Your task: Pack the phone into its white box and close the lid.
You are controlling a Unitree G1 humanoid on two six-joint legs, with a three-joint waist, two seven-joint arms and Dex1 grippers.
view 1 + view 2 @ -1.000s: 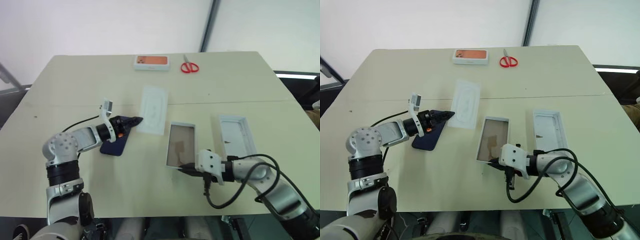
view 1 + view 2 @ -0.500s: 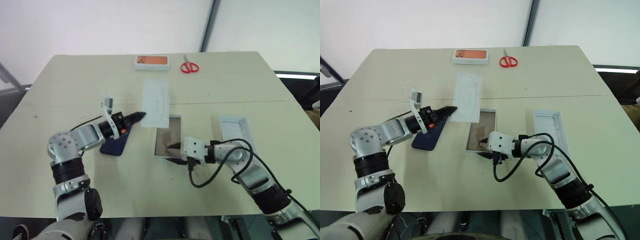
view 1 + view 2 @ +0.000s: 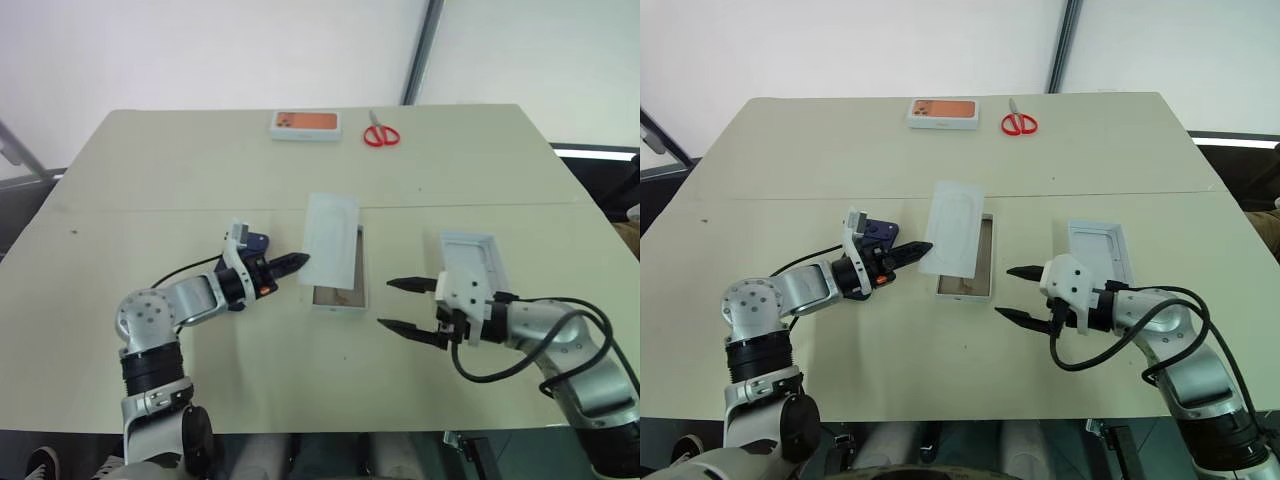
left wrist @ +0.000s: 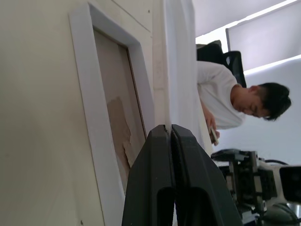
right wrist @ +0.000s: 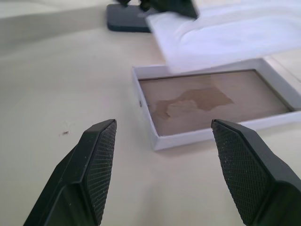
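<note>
Left jaws: clenched on one edge of the white liner, which is held flat above the table by the left gripper.
Right jaws: released and spread wide; nothing is held by the right gripper, which hangs just above the table between the white box and the lid.
White box: set on the table near the middle, tan floor exposed with a torn lighter patch; its far half is overlapped from above by the liner.
Liner: a flat white sheet with an oval recess, seen tilted slightly over the box, apart from the box floor.
Phone: lying on the table behind the left gripper's wrist, mostly hidden by it; a dark navy corner is seen.
Lid: lying open side up on the table to the right of the box, well apart from it, partly covered by the right wrist.
Far edge of table: an orange-topped white box and red scissors are placed side by side.
Left wrist view: a seated person in a white top is seen beyond the table.
</note>
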